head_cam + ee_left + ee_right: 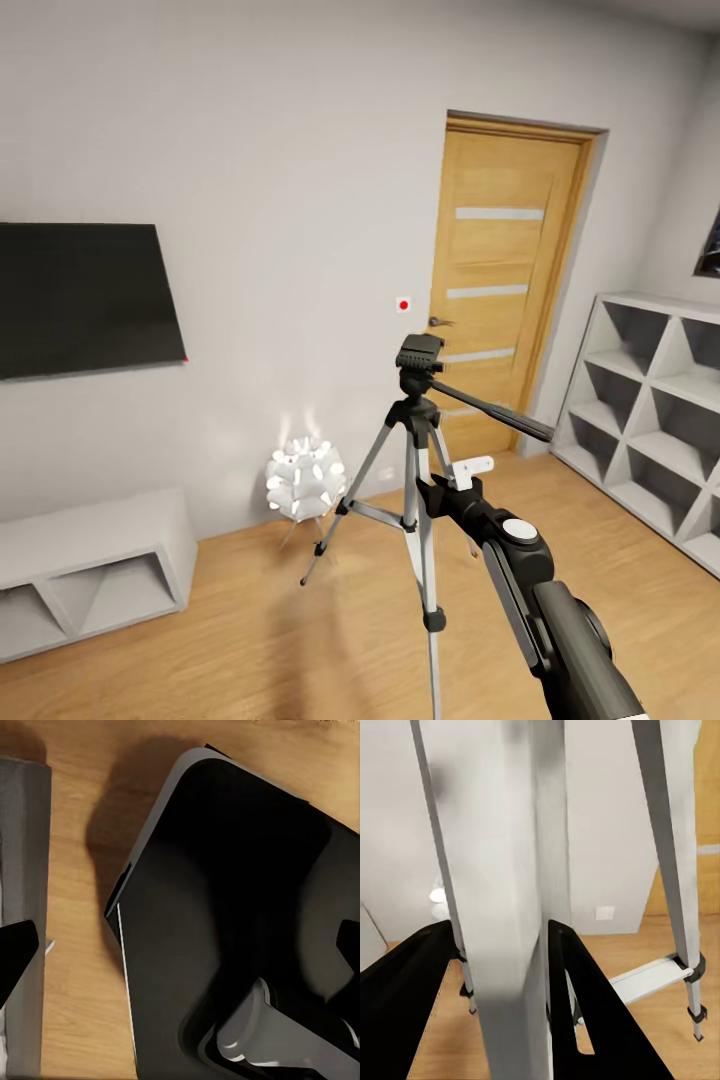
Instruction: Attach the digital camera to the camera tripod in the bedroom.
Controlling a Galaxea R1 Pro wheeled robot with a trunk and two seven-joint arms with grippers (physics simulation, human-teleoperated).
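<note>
The camera tripod [420,400] stands in the middle of the wood floor, with silver legs, a black head and a long black pan handle pointing right. My right gripper [432,492] is at its centre, below the head. In the right wrist view the two black fingers [585,1020] press on either side of a thick silver tube of the tripod [510,907], so the right gripper [502,926] is shut on it. My left gripper [184,945] is open, its fingertips far apart above the robot's black base [225,892]. The digital camera is out of view.
A large black wall screen [85,295] hangs at the left above a low white cabinet [90,560]. A white-ball floor lamp [305,478] stands behind the tripod's left leg. A wooden door [505,290] is behind it, and a white cubby shelf [650,400] at the right.
</note>
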